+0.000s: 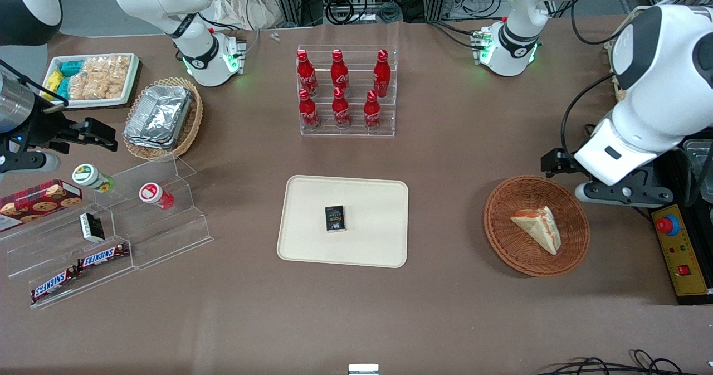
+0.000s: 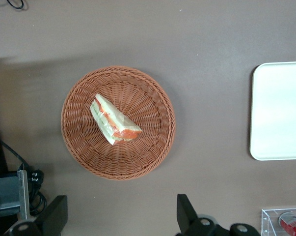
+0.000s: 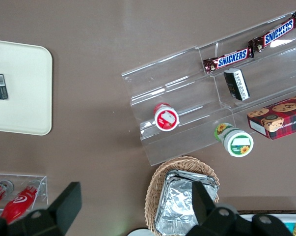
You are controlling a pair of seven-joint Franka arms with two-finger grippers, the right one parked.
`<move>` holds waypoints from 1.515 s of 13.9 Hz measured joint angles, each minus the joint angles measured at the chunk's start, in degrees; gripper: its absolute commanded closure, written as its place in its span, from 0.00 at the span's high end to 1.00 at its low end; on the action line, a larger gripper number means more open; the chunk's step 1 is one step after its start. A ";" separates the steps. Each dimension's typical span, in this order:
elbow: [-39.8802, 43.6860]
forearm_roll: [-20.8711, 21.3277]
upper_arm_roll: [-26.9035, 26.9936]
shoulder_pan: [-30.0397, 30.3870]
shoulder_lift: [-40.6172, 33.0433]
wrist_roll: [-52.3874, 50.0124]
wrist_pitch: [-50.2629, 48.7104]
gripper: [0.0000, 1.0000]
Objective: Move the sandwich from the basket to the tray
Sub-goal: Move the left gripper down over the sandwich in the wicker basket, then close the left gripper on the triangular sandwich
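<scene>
The sandwich point(image 1: 538, 226) is a pale wedge with orange-red filling, lying in the round reddish-brown basket point(image 1: 501, 235) toward the working arm's end of the table. Both show in the left wrist view: the sandwich point(image 2: 113, 119) and the basket point(image 2: 152, 147). My left gripper point(image 2: 121, 216) is open and empty, its fingers spread wide. It hovers above the table just outside the basket's rim, farther from the front camera than the basket. In the front view the gripper point(image 1: 561, 165) is partly hidden by the arm. The cream tray point(image 1: 312, 241) lies mid-table with a small black box point(image 1: 335, 218) on it; the tray's edge point(image 2: 280, 113) also shows in the left wrist view.
A clear rack of red cola bottles point(image 1: 345, 93) stands farther back than the tray. A control box with a red button point(image 1: 679, 252) lies beside the basket at the table's edge. A stepped acrylic shelf point(image 1: 111, 224), an oval foil-container basket point(image 1: 161, 116) and a white snack tray point(image 1: 92, 79) are toward the parked arm's end.
</scene>
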 measured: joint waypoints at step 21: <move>-20.64 0.07 5.63 1.86 12.80 -49.64 35.63 1.00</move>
